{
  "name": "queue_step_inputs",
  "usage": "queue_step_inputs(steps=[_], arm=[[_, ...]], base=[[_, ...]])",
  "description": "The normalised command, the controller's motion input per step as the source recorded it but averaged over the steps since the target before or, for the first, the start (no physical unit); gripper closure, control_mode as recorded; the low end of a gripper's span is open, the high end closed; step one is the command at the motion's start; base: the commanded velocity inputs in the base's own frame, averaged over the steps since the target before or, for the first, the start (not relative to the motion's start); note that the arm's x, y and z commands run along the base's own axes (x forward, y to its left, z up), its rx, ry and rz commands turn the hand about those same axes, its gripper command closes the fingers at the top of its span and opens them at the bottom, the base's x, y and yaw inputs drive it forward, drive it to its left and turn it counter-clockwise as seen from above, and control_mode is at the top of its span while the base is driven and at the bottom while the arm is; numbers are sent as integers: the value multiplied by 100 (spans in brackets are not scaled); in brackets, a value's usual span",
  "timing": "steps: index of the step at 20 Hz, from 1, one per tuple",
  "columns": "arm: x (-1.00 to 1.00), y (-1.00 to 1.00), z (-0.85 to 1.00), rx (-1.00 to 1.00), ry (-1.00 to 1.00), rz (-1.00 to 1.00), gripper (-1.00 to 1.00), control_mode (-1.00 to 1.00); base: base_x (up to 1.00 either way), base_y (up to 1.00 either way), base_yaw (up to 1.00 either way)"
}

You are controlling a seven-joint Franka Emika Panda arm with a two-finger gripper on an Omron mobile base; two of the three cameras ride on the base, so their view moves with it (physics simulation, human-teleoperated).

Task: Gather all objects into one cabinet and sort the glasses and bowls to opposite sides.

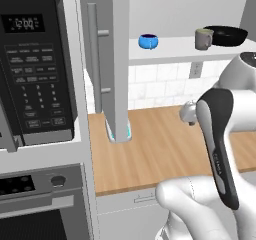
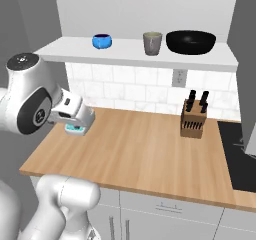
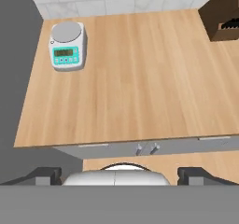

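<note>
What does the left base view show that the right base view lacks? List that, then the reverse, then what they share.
Left base view: the black microwave, the oven under it and the cabinet door's bar handle.
Right base view: the knife block and the black cooktop.
Both: the white shelf carrying the blue bowl, grey-olive mug and black bowl, above the wooden counter.
</note>
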Motion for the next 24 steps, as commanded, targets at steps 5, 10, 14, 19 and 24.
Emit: queue_step_inputs(steps=[5, 10, 14, 19, 24], arm=[[-26, 0, 0, 0, 0, -9, -100, -100], [-25, 0, 0, 0, 0, 0, -100, -100], [-9, -14, 2, 0, 0, 3, -100, -100], [0, -5, 0, 0, 0, 8, -100, -100], [-4, 0, 0, 0, 0, 1, -100, -100]], base=[[0, 0, 0], [0, 0, 0], [0, 0, 0], [0, 0, 0], [0, 0, 0]])
